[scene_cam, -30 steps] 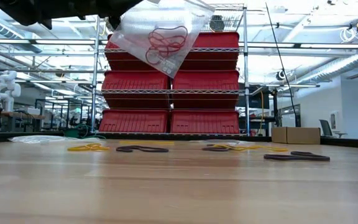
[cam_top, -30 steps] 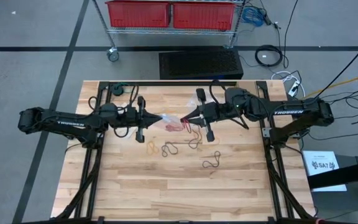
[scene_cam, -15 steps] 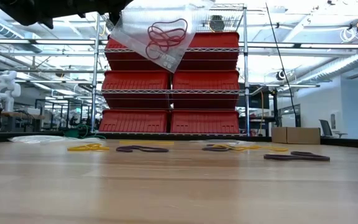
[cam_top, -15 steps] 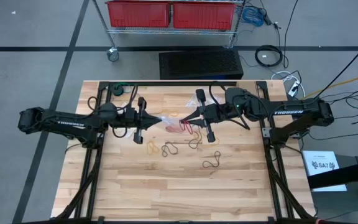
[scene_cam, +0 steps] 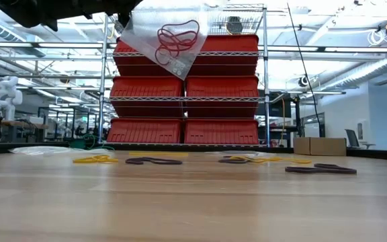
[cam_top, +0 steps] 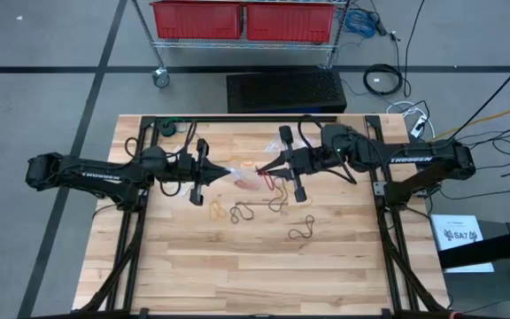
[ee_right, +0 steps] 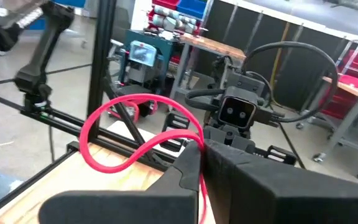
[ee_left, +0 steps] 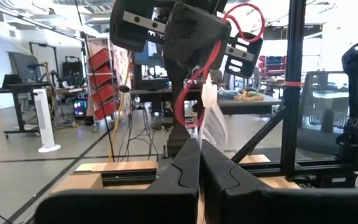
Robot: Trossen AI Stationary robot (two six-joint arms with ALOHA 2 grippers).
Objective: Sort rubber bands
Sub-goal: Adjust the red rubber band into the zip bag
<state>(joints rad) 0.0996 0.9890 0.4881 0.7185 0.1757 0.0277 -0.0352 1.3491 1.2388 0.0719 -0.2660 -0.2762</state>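
Note:
My left gripper (cam_top: 227, 168) is shut on a clear plastic bag (cam_top: 243, 175) held above the table's middle. In the low view the bag (scene_cam: 154, 30) hangs high with several red rubber bands (scene_cam: 177, 39) inside. My right gripper (cam_top: 269, 167) faces it from the right, shut on one red rubber band (ee_right: 135, 127) whose loop sticks out past its fingers. Loose bands lie flat on the wood nearer me: yellow (cam_top: 217, 210), black (cam_top: 243, 213), tan (cam_top: 277, 205) and black (cam_top: 302, 230). My left gripper pinches the clear bag by one edge (ee_left: 207, 134) between its two fingers, coming level from the table's left. The bag is lifted clear of the table and sags away from the fingertips. My right gripper pinches the red band at one point of its loop (ee_right: 199, 144), level from the table's right. The rest of the loop (ee_left: 248, 17) stands free in the air, clear of the table.
Another clear bag (cam_top: 181, 142) lies at the table's far left, seen flat in the low view (scene_cam: 39, 150). The black frame rail (cam_top: 255, 120) runs along the far edge. Bare wood (cam_top: 255, 275) stretches toward the near edge. Red bins on a wire rack (scene_cam: 183, 87) stand behind the table.
The bag has risen a little in the low view, and the red bands inside have moved up with it and bunched slightly. Both grippers stay shut and close together.

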